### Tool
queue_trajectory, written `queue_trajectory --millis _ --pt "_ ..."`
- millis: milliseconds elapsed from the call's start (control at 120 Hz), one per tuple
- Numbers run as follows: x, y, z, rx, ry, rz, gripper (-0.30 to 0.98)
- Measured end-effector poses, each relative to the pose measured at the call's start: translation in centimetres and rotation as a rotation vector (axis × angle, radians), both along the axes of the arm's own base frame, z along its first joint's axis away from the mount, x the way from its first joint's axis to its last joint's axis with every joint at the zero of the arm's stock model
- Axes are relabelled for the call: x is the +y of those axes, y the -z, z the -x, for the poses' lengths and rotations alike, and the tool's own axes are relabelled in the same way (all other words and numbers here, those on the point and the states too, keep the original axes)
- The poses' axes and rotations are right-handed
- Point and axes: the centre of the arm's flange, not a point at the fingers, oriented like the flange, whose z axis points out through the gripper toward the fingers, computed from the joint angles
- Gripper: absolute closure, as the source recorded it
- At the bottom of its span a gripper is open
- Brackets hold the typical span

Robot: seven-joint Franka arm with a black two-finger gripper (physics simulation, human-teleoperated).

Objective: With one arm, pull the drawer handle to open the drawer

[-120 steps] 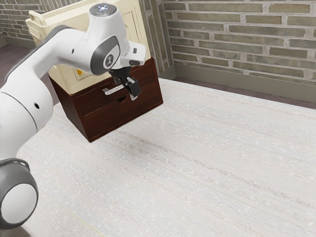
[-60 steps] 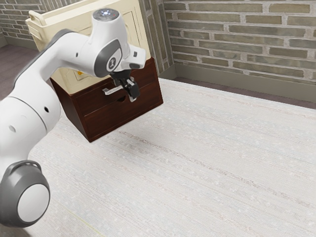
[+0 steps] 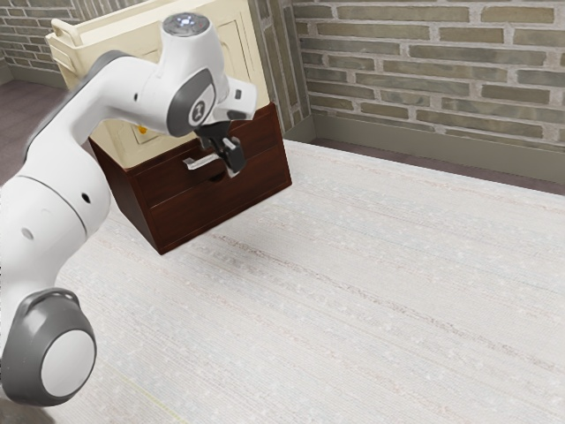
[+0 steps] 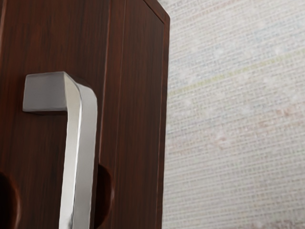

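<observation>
At the right end of the drawer handle in the exterior view is my gripper (image 3: 231, 159), black and angled down in front of the cabinet. The silver bar handle (image 3: 201, 162) is fixed to the upper drawer (image 3: 168, 183) of a dark reddish-brown cabinet, and that drawer sits flush with the front. From the wrist view, the handle (image 4: 81, 157) stands out from the dark wood (image 4: 43, 43) on a square post and runs down to the lower edge. Whether the gripper touches the handle cannot be told.
A cream box-like piece (image 3: 108, 146) rests on top of the cabinet. The lower drawer front (image 3: 221, 201) is below the handle. Pale woven-looking surface (image 3: 335, 291) spreads in front, and a brick wall (image 3: 433, 79) stands behind.
Over the last half second my hand has shifted slightly toward the exterior view's left, closer along the handle. The arm's lower links have swung toward the view's right since a second ago. The drawer has not moved.
</observation>
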Motion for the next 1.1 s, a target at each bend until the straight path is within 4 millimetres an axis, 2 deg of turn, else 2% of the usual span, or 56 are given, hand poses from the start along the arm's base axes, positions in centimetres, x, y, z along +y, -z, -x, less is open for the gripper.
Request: queue_trajectory --millis 208,633,867,1017,1100 --pt "0.3 1.2 -0.5 0.005 0.012 -0.003 0.00" --pt "0.9 2.0 -0.5 0.020 0.020 -0.001 0.00" --pt "0.2 2.5 -0.3 0.042 0.034 0.011 0.00" --pt "-0.8 1.6 0.1 0.041 0.048 0.012 0.02" --pt "-1.5 2.1 0.1 0.052 0.058 0.016 -0.01"
